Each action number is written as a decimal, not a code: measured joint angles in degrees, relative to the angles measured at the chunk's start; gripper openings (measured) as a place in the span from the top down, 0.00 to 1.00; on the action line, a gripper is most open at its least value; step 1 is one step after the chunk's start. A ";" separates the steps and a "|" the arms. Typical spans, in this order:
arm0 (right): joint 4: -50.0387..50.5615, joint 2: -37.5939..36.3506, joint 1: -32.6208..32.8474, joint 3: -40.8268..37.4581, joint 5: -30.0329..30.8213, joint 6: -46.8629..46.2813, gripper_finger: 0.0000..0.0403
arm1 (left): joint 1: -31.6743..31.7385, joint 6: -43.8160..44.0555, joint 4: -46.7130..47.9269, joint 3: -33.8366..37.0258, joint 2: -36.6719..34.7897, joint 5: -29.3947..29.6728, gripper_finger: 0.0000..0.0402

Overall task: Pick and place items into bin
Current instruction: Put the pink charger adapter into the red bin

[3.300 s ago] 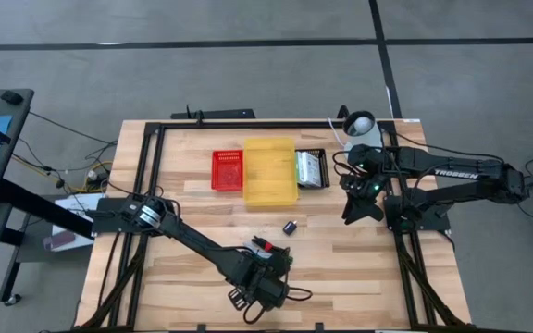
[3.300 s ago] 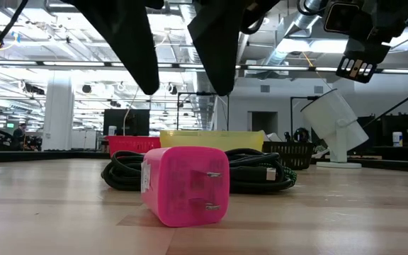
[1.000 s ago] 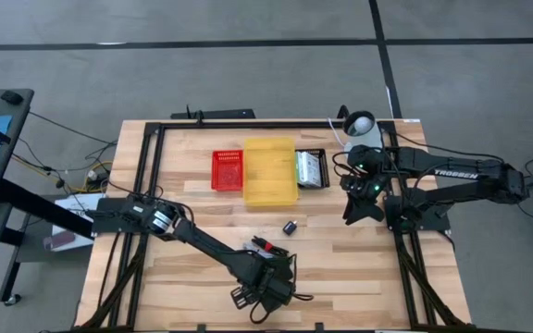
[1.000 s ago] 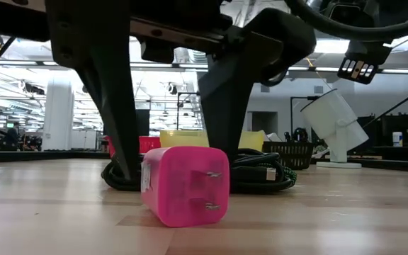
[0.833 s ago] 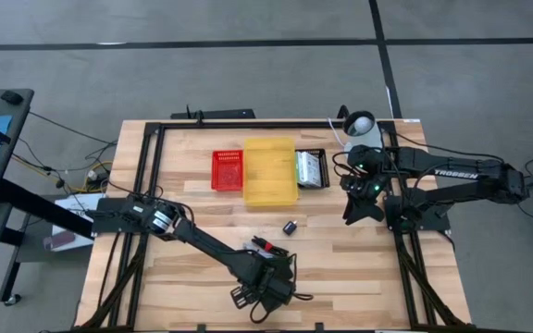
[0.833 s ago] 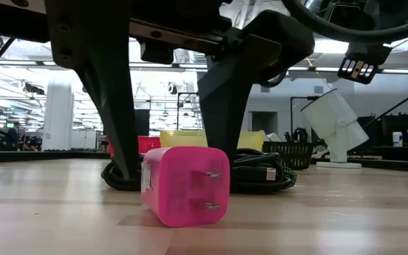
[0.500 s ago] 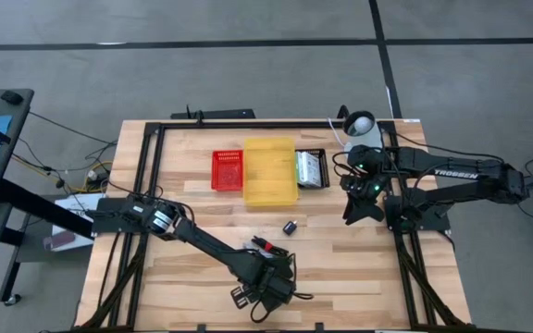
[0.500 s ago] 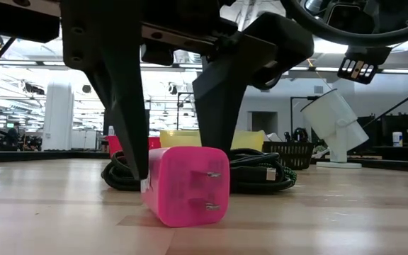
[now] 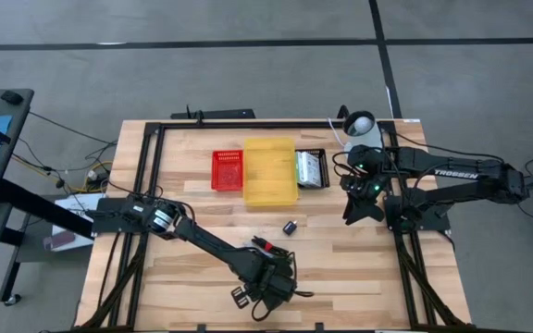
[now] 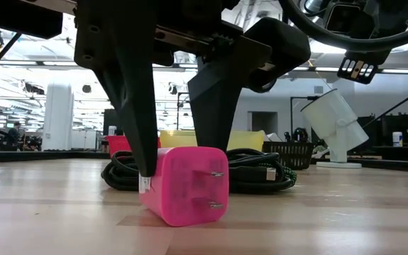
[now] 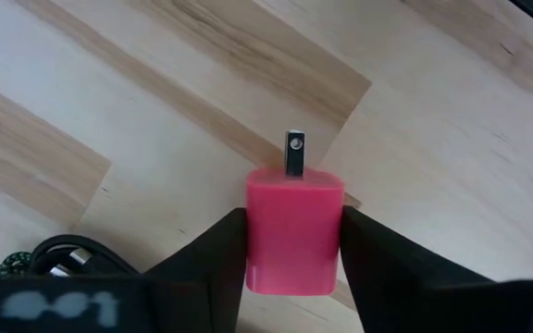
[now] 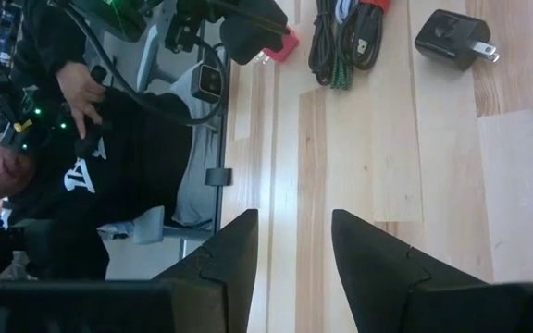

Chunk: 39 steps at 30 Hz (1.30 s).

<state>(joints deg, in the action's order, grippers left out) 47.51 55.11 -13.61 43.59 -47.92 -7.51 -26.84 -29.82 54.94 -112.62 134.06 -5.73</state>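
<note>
A pink charger plug (image 10: 186, 184) lies on the wooden table near its front edge, its prongs level. My left gripper (image 11: 294, 268) stands over it, pointing steeply down, and is shut on it. A bundle of black cords (image 10: 261, 173) lies just behind it. A small black charger (image 9: 290, 227) sits mid-table. Red (image 9: 228, 170), yellow (image 9: 270, 170) and black (image 9: 311, 168) bins stand in a row at the far side. My right gripper (image 12: 294, 250) hovers open and empty at the right side of the table. My left gripper pinches the pink charger's body by its two opposite sides (image 11: 255, 245) between its two fingers (image 11: 213, 264). The fingers come from above, pointing steeply down. The charger's underside rests on the table, and its prongs (image 11: 293, 154) stick out level past the fingers.
A white lamp (image 10: 335, 127) stands at the far right corner beside the black bin. A black frame (image 9: 146, 185) runs around the table. A person in dark clothes (image 12: 109, 157) sits beyond the table's near edge. Bare wood lies between the cords and the bins.
My left gripper has stayed over the pink charger, and its fingers have closed in from either side until they meet the charger's sides. The charger is still on the table.
</note>
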 joint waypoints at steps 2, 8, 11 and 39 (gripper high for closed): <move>0.00 0.00 0.00 0.00 0.00 0.02 0.67 | -0.15 0.57 0.00 -0.02 0.00 0.51 0.63; 0.00 0.00 0.00 0.00 0.00 -0.02 0.67 | -1.07 3.60 3.00 -1.34 -0.07 3.44 0.64; -0.01 0.00 0.01 0.00 -0.02 -0.62 0.67 | -1.88 5.25 7.56 -4.20 -0.11 7.21 0.63; -0.18 -0.02 0.02 0.00 -0.22 -4.57 0.67 | 11.64 17.75 34.92 -18.50 -14.14 27.22 0.64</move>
<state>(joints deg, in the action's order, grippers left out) 47.33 55.09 -13.59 43.59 -48.14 -12.08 -15.20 -12.07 89.86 -131.12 119.92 21.50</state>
